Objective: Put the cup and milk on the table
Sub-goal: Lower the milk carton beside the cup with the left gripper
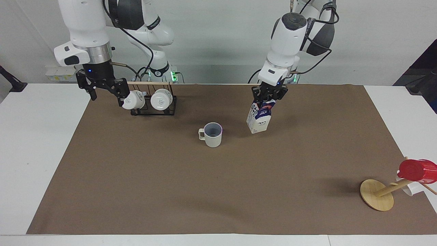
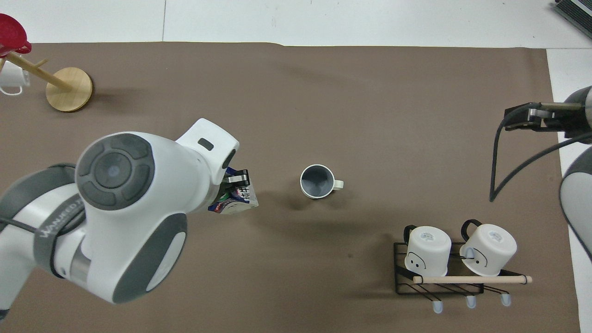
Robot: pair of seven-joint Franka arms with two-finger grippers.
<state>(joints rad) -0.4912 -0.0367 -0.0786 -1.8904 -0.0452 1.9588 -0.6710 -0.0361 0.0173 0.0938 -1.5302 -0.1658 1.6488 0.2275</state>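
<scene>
The grey-beige cup [image 1: 212, 134] stands upright on the brown mat [image 1: 218, 191] of the white table [image 1: 41, 136], with nothing touching it; it also shows in the overhead view [image 2: 317, 181]. My left gripper [image 1: 268, 97] is shut on the top of the milk carton [image 1: 259, 119] and holds it slightly tilted beside the cup, toward the left arm's end. Its base is clear above the mat. The carton also shows in the overhead view [image 2: 233, 202]. My right gripper [image 1: 106, 95] is open and empty, raised beside the mug rack.
A black wire rack [image 1: 152, 109] with two white mugs stands near the robots at the right arm's end. An upright wooden stand [image 1: 376, 194] with a red cup [image 1: 416, 169] and a white mug [image 2: 9, 81] is at the left arm's end.
</scene>
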